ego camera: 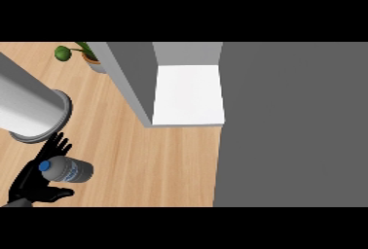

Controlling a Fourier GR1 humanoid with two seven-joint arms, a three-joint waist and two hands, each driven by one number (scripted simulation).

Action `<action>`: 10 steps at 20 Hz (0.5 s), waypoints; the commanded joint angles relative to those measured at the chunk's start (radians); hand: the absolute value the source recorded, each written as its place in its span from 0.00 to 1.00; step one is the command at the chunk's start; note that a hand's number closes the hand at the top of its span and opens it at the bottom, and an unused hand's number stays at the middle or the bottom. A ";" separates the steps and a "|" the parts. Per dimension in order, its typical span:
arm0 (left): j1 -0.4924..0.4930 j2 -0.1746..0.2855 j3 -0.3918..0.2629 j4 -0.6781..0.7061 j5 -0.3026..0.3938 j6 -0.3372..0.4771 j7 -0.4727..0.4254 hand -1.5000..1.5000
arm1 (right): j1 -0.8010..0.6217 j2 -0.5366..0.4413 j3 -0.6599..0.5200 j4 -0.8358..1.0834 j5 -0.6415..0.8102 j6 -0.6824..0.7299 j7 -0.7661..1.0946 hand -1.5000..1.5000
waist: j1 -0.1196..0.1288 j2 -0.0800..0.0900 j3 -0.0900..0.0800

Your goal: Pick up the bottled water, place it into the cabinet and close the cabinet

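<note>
1. My left hand (pixel 28 185) shows at the lower left of the head view, over the wood counter (pixel 144 165).
2. My fingers (pixel 59 143) are wide: straight, spread, tips pointing up the view. The thumb (pixel 57 194) sticks out to the right, below them.
3. The bottle (pixel 70 170) sits against my palm, between fingers and thumb. Its blue cap (pixel 45 165) is on the palm side and its clear body reaches right, past the hand.
4. Nothing is curled round the bottle. The palm touches it or lies right behind it; I cannot tell which.
5. I cannot tell whether the bottle is upright or tilted from this steep angle, nor whether it rests on the counter.
6. A grey cylinder (pixel 25 107) with a rimmed end comes in from the left edge, just above my fingertips. I cannot tell what it is.
7. The cabinet (pixel 133 78) is up and to the right, well apart from the bottle. It shows a grey side wall and a white shelf (pixel 188 95) open to view.
8. A plant (pixel 72 50) stands at the top, just left of the cabinet.
9. A flat dark grey area (pixel 295 126) fills the right side, next to the counter's edge.
</note>
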 commanded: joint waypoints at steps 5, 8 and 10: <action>-0.049 0.023 -0.029 0.166 -0.029 -0.104 -0.171 0.00 | -0.043 -0.009 -0.020 0.010 -0.031 -0.005 0.038 0.00 | -0.003 0.003 -0.002; -0.054 0.007 -0.029 0.194 -0.016 -0.118 -0.174 0.00 | -0.019 -0.041 -0.052 -0.019 -0.048 0.012 0.035 0.00 | -0.007 0.003 -0.002; -0.059 -0.016 -0.029 0.200 -0.003 -0.136 -0.163 0.00 | -0.006 -0.034 -0.040 0.006 -0.054 0.028 -0.008 0.00 | -0.006 0.001 -0.001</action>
